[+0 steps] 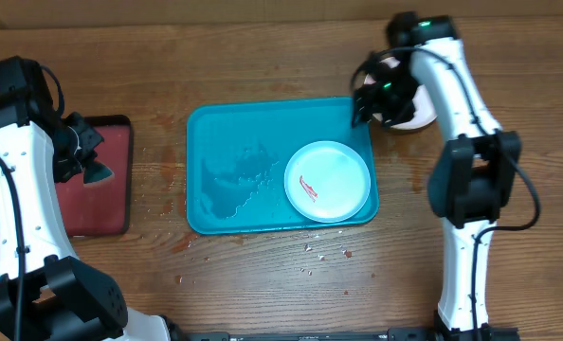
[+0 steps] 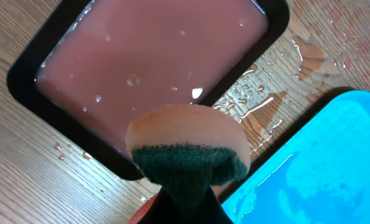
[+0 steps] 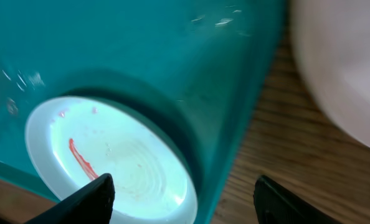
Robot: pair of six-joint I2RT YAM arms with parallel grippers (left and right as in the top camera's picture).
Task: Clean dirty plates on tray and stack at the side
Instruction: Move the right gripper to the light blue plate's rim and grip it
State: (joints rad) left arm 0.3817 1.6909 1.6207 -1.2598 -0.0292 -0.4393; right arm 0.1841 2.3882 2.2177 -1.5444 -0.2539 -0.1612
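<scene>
A pale mint plate (image 1: 327,180) with a red smear lies in the right part of the turquoise tray (image 1: 234,133). It also shows in the right wrist view (image 3: 110,155), on the tray (image 3: 172,50). My right gripper (image 1: 362,102) is open and empty over the tray's far right corner (image 3: 191,208). Beside it, off the tray, a whitish plate (image 1: 416,118) sits on the table, partly hidden by the arm; its edge shows in the right wrist view (image 3: 347,62). My left gripper (image 1: 90,166) is shut on a sponge (image 2: 185,146) with a dark green scrub side.
A black tray holding pinkish-red water lies at the left under the sponge (image 2: 154,56). Water drops and small crumbs (image 1: 315,251) lie on the wood in front of the turquoise tray. A wet patch (image 1: 234,180) covers the tray's left half.
</scene>
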